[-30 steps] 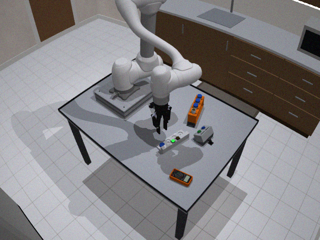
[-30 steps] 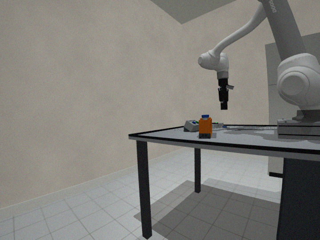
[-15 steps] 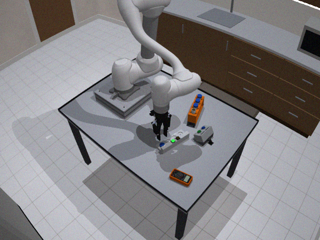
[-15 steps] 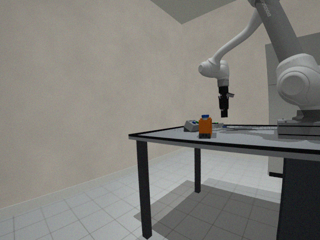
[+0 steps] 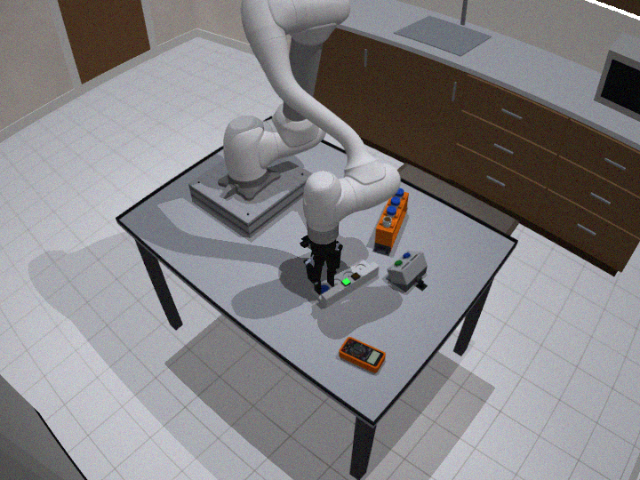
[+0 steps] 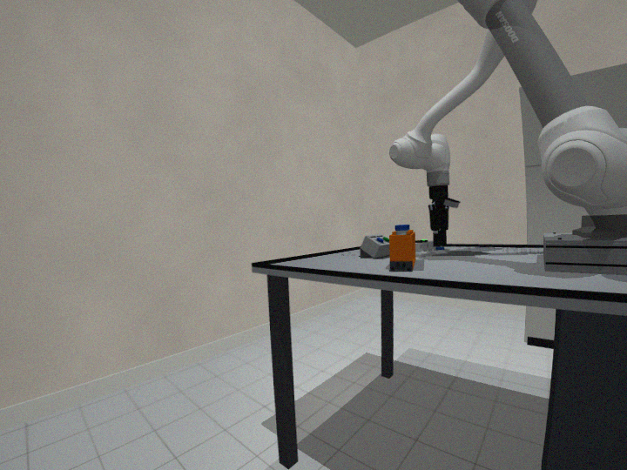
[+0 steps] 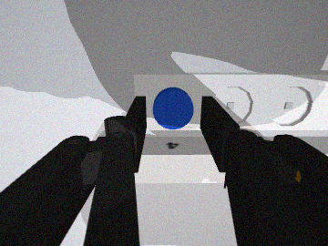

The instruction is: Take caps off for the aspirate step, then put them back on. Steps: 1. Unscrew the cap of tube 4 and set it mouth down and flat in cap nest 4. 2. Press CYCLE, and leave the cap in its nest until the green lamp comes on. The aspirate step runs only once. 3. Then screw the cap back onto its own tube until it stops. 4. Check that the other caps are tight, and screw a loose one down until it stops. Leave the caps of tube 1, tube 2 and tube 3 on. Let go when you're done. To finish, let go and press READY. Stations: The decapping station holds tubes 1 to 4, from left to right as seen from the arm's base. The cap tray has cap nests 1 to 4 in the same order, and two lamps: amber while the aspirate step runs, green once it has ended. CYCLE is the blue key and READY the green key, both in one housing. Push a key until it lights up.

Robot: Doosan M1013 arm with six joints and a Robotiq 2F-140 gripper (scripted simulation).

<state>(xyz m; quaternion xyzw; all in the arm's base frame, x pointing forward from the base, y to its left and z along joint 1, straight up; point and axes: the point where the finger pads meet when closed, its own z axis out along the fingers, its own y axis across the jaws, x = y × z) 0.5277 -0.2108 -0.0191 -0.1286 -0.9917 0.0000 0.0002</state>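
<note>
Over the cap tray, the gripper hung narrowed and held nothing, its fingers either side of the blue cap; the green lamp was lit.

The table carries the arm base at ten o'clock, tube station, cap tray, key housing, and a multimeter at six.

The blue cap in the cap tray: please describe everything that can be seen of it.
The blue cap is a plain round disc of smooth, plastic-looking blue. It lies flat in the end nest of the pale grey cap tray, beside the lit green lamp. The neighbouring nests show no cap. The gripper is low over it, its dark fingers partly closed on either side. They do not appear to touch it. The orange tube station stands apart.
</note>
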